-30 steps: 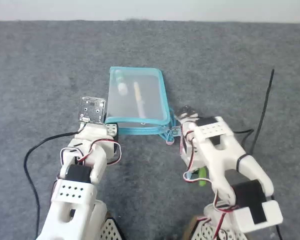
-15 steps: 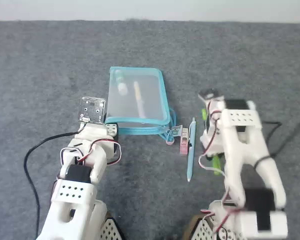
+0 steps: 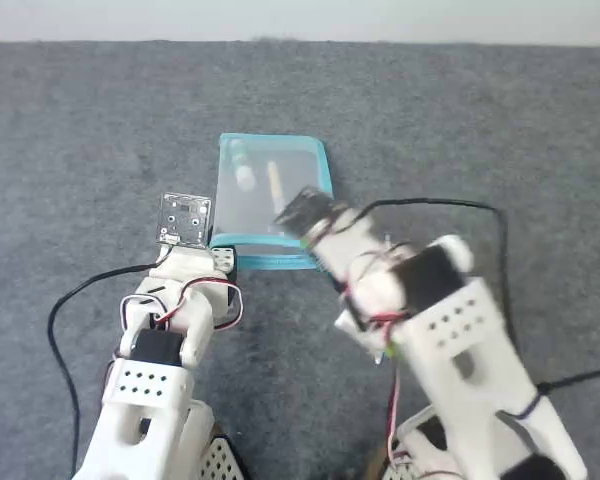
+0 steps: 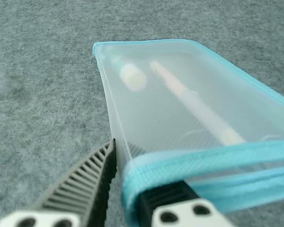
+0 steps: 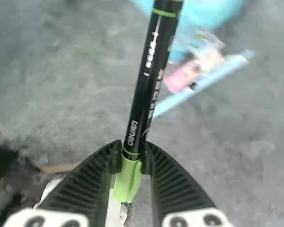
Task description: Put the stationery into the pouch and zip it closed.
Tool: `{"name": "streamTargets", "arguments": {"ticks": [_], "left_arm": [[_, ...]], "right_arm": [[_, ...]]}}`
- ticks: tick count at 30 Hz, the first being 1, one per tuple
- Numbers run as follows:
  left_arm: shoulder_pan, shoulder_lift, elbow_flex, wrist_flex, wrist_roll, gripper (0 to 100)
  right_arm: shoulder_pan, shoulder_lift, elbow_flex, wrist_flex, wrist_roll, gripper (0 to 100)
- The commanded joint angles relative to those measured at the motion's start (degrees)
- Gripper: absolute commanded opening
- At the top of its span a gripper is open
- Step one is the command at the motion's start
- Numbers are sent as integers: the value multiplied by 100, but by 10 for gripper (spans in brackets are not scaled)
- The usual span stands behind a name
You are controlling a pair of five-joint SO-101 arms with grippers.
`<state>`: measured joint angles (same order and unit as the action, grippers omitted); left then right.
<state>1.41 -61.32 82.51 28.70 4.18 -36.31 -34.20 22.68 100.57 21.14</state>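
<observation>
Swings in from the right side since half a second ago and now lies across the near right corner of the pouch (the right arm, hiding that corner in the high view). Clamps a black pen by its green end between the fingers of the right gripper. Points that pen toward a light blue pen and a small pink piece, close together on the grey carpet beside the pouch's teal edge. Pinches the pouch's near left corner at the zipper band with the left gripper, jaws closed on it. Holds, inside the clear pouch, a pale stick and a white-capped tube, side by side.
</observation>
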Motion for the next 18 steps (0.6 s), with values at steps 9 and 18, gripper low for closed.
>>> {"name": "streamTargets", "arguments": {"ticks": [9,18], "left_arm": [[0,-97,-92,-185,-26,12],[26,-97,-92,-185,-26,12]], "right_arm": [[-303,1516,-396,224,-149,6],[-295,1965,-1222,224,-316,6]]}}
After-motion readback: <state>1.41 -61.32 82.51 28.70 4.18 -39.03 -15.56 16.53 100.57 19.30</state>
